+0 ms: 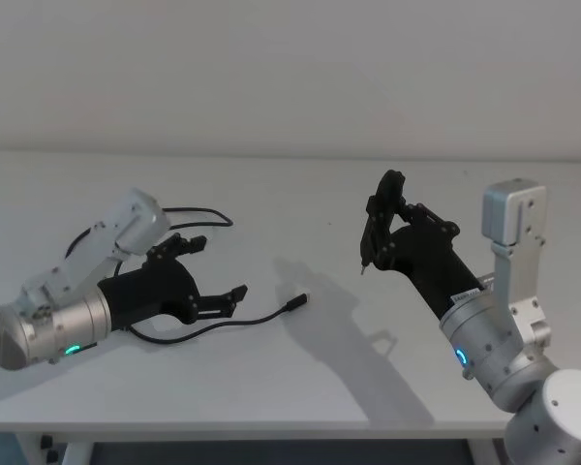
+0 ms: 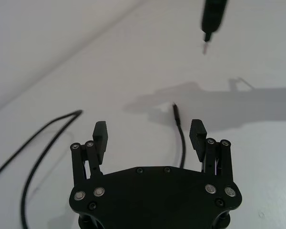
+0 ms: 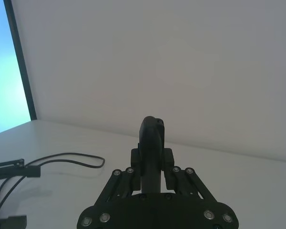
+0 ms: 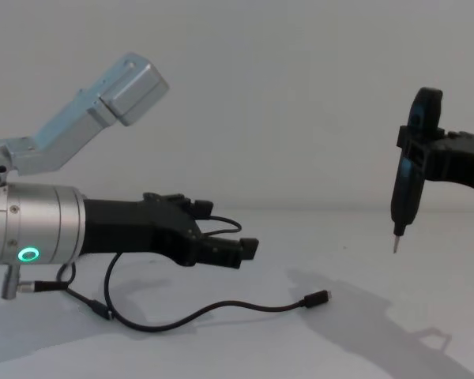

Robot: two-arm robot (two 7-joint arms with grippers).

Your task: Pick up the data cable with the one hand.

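My left gripper [image 1: 216, 268] hovers wide open above the surface [image 1: 300, 184], with the black cable [image 1: 257, 317] lying flat beneath it, untouched. One loop curves off at 12 o'clock from that gripper, and the free plug [image 1: 298, 300] lies at 4 o'clock. My right gripper [image 1: 395, 218], raised well apart at 3 o'clock, is clamped on a pointed tool [image 4: 405, 185].

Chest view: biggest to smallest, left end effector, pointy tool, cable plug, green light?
1. Left end effector, open over the cable, nearest the camera.
2. Pointy tool in the right end effector.
3. Cable plug and green light look about alike.
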